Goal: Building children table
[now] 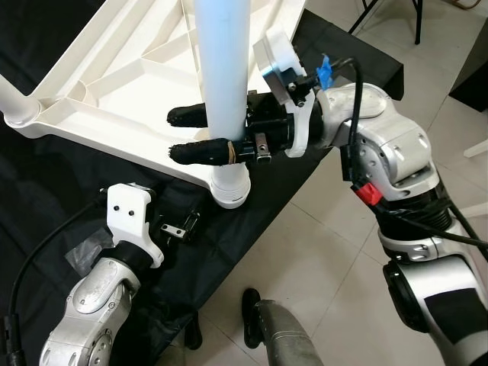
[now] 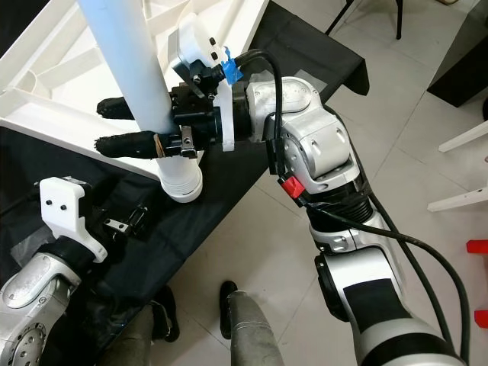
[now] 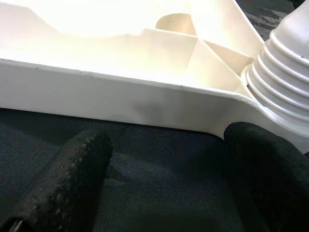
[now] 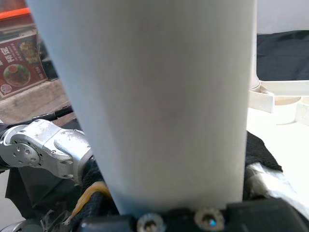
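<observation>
— Where is the table leg?
— The pale blue table leg [image 1: 223,69] stands in a corner socket of the upturned white tabletop [image 1: 114,76], on black cloth [image 1: 46,198].
— The grippers?
— The right gripper [image 1: 200,133] grasps the leg; the left gripper [image 3: 164,159] is released, near the tabletop's edge.

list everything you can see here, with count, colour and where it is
tabletop: 1, white, upside down on the black cloth, ribs facing up
legs: 2, one white at the tabletop's left corner, one pale blue, upright in the tabletop's near corner socket
socket: 1, white, ribbed, at that corner
cloth: 1, black, under the tabletop
floor: pale tiles, to the right
right tool: black fingers either side of the pale blue leg, gripping it
left tool: black fingers open, low over the cloth beside the tabletop's edge
</observation>
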Robot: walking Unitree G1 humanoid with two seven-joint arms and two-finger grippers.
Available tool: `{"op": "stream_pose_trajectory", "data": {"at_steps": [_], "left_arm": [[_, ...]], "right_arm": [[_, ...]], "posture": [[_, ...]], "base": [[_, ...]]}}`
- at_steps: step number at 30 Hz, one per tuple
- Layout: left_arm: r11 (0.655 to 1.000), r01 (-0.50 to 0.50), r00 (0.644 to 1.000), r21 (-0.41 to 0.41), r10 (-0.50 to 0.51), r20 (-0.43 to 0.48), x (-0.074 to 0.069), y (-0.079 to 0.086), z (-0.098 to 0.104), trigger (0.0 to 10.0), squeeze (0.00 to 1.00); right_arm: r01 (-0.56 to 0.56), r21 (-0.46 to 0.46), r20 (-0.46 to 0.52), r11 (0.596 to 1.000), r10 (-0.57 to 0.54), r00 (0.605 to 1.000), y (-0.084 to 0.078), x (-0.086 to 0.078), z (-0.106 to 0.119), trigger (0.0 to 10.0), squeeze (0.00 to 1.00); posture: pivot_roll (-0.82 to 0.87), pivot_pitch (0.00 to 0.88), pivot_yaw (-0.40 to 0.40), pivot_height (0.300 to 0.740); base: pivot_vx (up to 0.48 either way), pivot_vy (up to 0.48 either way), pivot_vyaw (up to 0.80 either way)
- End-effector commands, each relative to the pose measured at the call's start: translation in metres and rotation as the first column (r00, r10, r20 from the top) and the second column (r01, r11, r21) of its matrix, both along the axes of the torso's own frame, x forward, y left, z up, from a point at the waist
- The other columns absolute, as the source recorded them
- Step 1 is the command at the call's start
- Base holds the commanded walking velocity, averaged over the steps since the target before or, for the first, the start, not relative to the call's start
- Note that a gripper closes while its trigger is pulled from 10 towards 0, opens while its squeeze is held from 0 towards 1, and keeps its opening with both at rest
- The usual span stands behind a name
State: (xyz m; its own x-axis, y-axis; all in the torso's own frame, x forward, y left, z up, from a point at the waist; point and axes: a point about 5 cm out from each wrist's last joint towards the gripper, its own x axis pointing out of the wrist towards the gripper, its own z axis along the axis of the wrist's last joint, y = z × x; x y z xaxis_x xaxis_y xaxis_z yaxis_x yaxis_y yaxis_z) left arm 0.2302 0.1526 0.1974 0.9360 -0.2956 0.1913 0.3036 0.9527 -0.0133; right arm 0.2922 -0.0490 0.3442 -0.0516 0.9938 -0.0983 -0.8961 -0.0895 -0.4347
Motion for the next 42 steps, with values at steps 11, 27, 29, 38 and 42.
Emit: {"op": "stream_pose_trajectory", "data": {"at_steps": [11,27,29,38,42], "left_arm": [[1.000,0.000,1.000,-0.008,0.000,-0.014,-0.003,0.000,-0.005,10.0,0.00],[1.000,-0.001,1.000,-0.003,0.001,-0.014,-0.003,0.001,-0.006,10.0,0.00],[1.000,0.000,1.000,-0.003,0.000,-0.014,-0.003,0.001,-0.006,10.0,0.00],[1.000,0.001,1.000,0.000,-0.001,-0.012,-0.003,0.001,-0.007,10.0,0.00],[1.000,0.001,1.000,0.000,-0.001,-0.012,-0.003,0.000,-0.007,10.0,0.00]], "right_arm": [[-0.032,-0.067,-0.090,0.997,0.026,0.996,0.006,-0.011,-0.030,10.0,0.00],[0.021,-0.066,-0.138,0.998,-0.030,0.990,-0.001,-0.013,-0.039,10.0,0.00],[0.034,-0.066,-0.152,0.997,-0.044,0.987,-0.002,-0.014,-0.042,10.0,0.00],[0.094,-0.061,-0.214,0.994,-0.105,0.971,0.002,-0.019,-0.055,10.0,0.00],[0.141,-0.043,-0.244,0.989,-0.147,0.959,0.006,-0.020,-0.060,10.0,0.00]], "posture": [[-0.10,0.422,-0.078,0.740],[-0.10,0.420,-0.078,0.740],[-0.10,0.420,-0.078,0.740],[-0.10,0.415,-0.080,0.740],[-0.10,0.408,-0.084,0.740]], "base": [[0.000,0.000,0.00],[0.000,0.000,0.00],[0.000,0.000,0.00],[0.000,0.000,0.00],[0.000,0.000,0.00]]}}
